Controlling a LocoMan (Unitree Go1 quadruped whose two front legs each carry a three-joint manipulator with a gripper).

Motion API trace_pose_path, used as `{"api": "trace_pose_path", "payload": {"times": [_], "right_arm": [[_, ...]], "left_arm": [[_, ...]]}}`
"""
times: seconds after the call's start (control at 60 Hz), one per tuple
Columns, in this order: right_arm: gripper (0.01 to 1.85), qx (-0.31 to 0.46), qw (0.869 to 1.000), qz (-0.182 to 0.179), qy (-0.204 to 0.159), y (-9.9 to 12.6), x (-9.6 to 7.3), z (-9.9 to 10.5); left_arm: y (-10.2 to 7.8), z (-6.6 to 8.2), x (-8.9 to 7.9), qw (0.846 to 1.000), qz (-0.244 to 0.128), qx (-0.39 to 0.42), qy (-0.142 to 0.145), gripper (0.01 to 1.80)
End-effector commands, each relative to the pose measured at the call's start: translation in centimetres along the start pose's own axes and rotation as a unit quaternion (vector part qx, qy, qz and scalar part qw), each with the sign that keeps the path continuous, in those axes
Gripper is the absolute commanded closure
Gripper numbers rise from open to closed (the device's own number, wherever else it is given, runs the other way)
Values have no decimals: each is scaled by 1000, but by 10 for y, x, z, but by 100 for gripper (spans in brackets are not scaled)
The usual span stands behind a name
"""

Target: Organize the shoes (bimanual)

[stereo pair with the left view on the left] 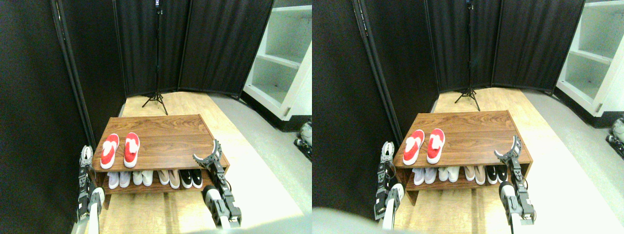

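Shoes (120, 149): bright red, white lining, side by side on rack top (165, 136). Right tool (207, 153) jaws apart; left tool (86, 155) unclear.

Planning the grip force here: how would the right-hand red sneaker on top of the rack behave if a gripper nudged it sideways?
The right red sneaker would probably slide rather than roll or tip: it lies low and flat on its sole. The wooden rack top looks smooth, so little friction is likely. Its open slip-on collar seems soft, so it may buckle if pinched there.

Two red shoes (119, 149), four shelved pairs (155, 178)
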Motion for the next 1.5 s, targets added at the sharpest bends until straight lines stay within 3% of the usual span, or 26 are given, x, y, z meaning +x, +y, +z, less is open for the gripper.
{"api": "trace_pose_path", "payload": {"times": [0.017, 0.267, 0.333, 0.5, 0.783, 1.05, 1.3, 1.417, 1.5], "right_arm": [[102, -5, 1000, 21, -13, 6, 2, 3], [102, 1, 1000, 22, -17, 5, 1, 3], [102, -2, 1000, 22, -16, 6, 1, 3], [103, 1, 999, 28, -23, 6, 0, 3], [103, 6, 999, 29, -31, 8, -2, 4], [103, 2, 998, 43, -44, 10, -1, 4], [104, 7, 998, 46, -50, 10, 0, 4], [104, 4, 997, 52, -54, 11, 0, 6], [103, 3, 997, 59, -58, 10, 1, 6]], "left_arm": [[0, -2, 7, 1000, 2, 16, -4, 180], [12, -13, 24, 999, 38, 32, 21, 180], [14, -15, 28, 998, 26, 46, 28, 180], [16, -17, 37, 998, 38, 43, 37, 180], [10, -25, 34, 996, 64, 37, 40, 180], [9, -37, 36, 994, 68, 41, 69, 180], [3, -46, 37, 992, 81, 51, 80, 180], [6, -52, 37, 993, 91, 34, 72, 180], [6, -56, 36, 992, 96, 17, 84, 180]]}}
